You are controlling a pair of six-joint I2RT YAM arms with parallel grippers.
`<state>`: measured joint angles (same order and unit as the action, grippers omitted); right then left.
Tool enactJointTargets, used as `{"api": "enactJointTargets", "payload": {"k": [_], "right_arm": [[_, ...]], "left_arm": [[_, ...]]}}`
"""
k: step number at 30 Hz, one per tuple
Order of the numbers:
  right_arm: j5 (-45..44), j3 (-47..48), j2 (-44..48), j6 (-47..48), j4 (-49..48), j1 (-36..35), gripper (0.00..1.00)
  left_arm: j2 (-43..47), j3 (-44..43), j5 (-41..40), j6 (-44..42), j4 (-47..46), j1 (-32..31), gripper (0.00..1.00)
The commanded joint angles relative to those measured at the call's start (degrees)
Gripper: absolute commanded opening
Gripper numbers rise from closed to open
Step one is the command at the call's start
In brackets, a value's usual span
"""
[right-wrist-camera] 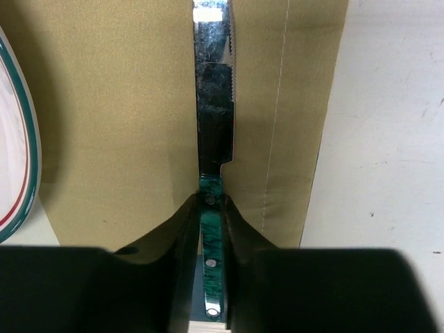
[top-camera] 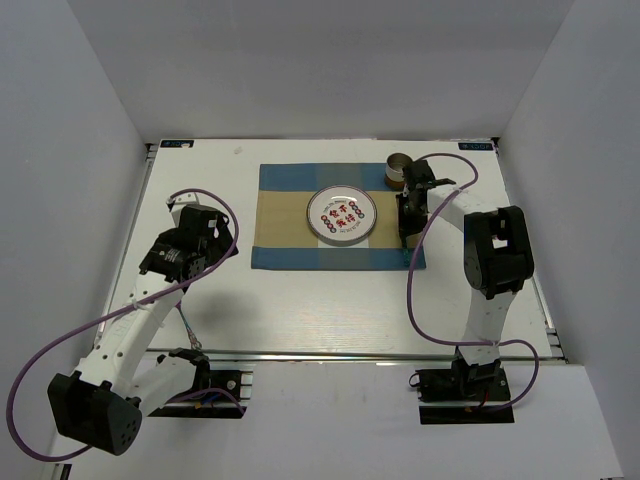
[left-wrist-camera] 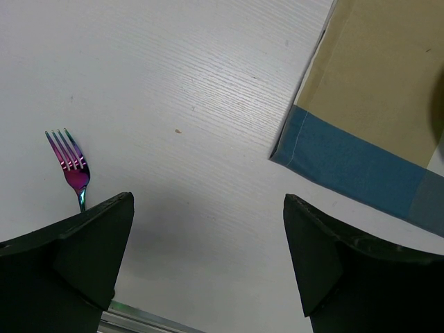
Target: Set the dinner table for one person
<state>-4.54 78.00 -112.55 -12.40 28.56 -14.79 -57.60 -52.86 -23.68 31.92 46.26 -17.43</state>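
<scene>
On the dinner table lies a blue-and-tan placemat with a round plate in its middle. My right gripper is low over the mat's right side, right of the plate. Its fingers flank the green handle of a knife that lies flat on the tan cloth, blade pointing away. A thin gap shows beside the handle, so the jaws are slightly open. My left gripper hangs wide open over bare table left of the mat, holding nothing. A rainbow-coloured fork lies beside its left finger.
A brown cup stands at the mat's far right corner, just beyond my right gripper. The aluminium rail runs along the near edge. White walls enclose the table on three sides.
</scene>
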Motion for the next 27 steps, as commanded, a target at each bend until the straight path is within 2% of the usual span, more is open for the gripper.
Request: {"api": "enactJointTargets", "payload": {"k": [1, 5, 6, 7, 8, 9, 10, 11, 15, 19, 23, 27], "right_arm": [[-0.3, 0.0, 2.5, -0.6, -0.4, -0.6, 0.25], [-0.1, 0.3, 5.3, -0.7, -0.3, -0.5, 0.37], [0.0, 0.6, 5.8, -0.7, 0.1, -0.5, 0.48], [0.1, 0.7, 7.4, -0.8, 0.3, -0.4, 0.51], [0.2, 0.5, 8.5, -0.9, 0.3, -0.5, 0.6], [0.8, 0.2, 9.7, -0.9, 0.0, -0.5, 0.76], [0.8, -0.6, 12.3, -1.1, -0.4, -0.2, 0.86], [1.0, -0.8, 13.8, -1.7, -0.7, -0.4, 0.89], [3.5, -3.7, 23.9, -5.9, -3.0, -1.0, 0.89], [6.6, -12.5, 35.9, -10.1, -8.9, -2.3, 0.89], [15.0, -19.2, 44.2, -10.2, -10.9, -4.0, 0.89], [23.0, -28.4, 51.4, -10.9, -15.2, -5.3, 0.89]], "left_arm": [[1.8, 0.7, 0.3, -0.5, -0.8, -0.2, 0.98], [1.6, 0.7, 0.4, -0.4, -0.6, -0.2, 0.98], [1.6, 0.7, 0.2, -0.3, -0.6, -0.2, 0.98], [1.5, 0.7, 0.1, -0.3, -0.7, -0.2, 0.98], [1.4, 0.7, -0.4, -0.2, -0.6, -0.2, 0.98], [1.4, 0.6, -0.3, -0.1, -0.6, -0.2, 0.98], [1.1, 0.7, -0.3, -0.1, -0.8, -0.2, 0.98], [0.9, 0.7, -0.2, -0.1, -0.9, 0.3, 0.98], [-0.8, 0.0, -3.1, 1.9, 0.6, 0.3, 0.98], [-1.7, -0.3, -6.8, 5.5, 3.1, 0.8, 0.98], [-4.9, -3.0, -11.6, 14.3, 9.9, 2.1, 0.98], [-7.8, -4.4, -11.7, 17.7, 14.7, 7.7, 0.98]]}}
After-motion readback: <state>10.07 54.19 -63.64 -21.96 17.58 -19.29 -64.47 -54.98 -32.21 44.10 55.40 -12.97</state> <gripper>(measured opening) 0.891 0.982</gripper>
